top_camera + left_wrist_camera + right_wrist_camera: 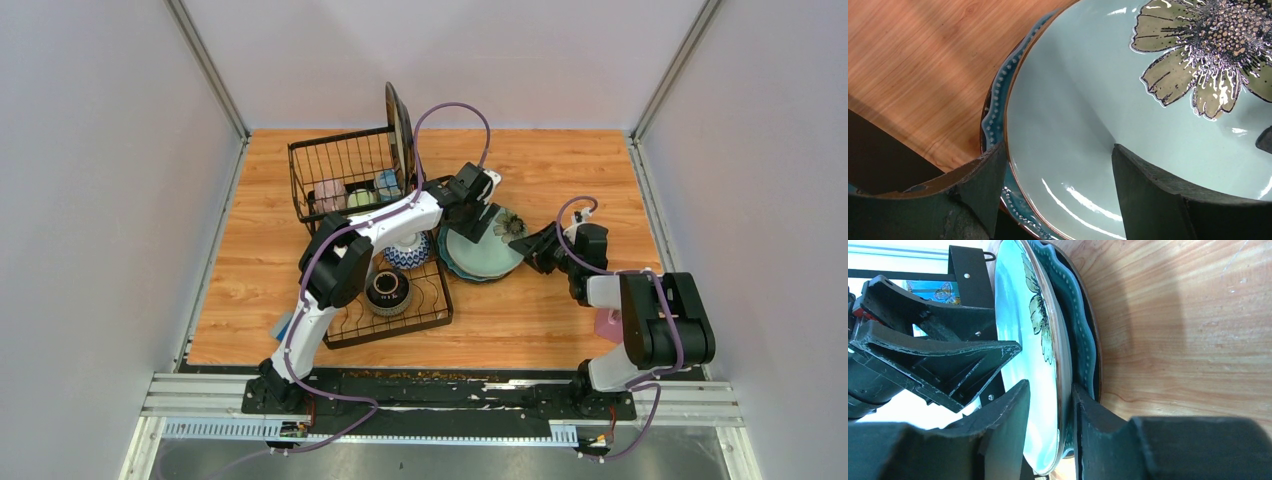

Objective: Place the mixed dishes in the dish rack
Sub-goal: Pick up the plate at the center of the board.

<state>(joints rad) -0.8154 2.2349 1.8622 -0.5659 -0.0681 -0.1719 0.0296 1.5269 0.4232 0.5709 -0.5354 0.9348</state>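
Pale flower plate [1040,335], rim between narrow jaws of your right gripper [1050,390], clamp unclear, wide-spread jaws of your left gripper [1058,152] astride it.

dish rack [340,338] centre-left on table [560,330] | basket section [320,160] at rack's upper end, mugs [358,195] inside | upright plate [398,125] at basket's right edge | two bowls [388,290] in lower tray [428,312], one above the other | just right of rack: top plate [1073,100] on lower plate [998,107]

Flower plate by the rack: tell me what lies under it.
A teal plate with a beaded rim. Only its edge shows; the rest is covered by the flower plate.
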